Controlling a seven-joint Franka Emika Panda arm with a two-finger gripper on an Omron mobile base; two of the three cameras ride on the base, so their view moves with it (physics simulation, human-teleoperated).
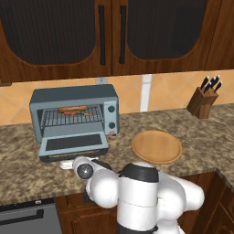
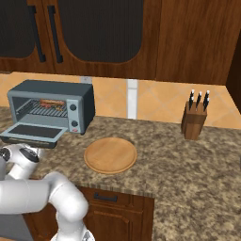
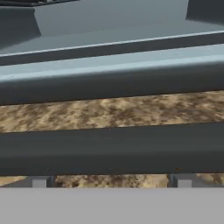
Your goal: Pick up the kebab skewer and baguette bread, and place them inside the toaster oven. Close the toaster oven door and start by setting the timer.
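toaster oven: grey-blue, left-centre of the left base view, on the speckled counter.
toaster oven door: dropped open and flat, dark handle at its front edge.
kebab skewer: on the wire rack inside, beside the baguette bread; the two are hard to separate.
gripper: jaws spread wide, nothing held, low just before the door handle.
wooden board: right of the oven.

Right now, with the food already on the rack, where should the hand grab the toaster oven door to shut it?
Grip the dark bar handle along the toaster oven door's front edge, coming from the front and low. The door lies dropped flat, and the open hand is already level with that bar.
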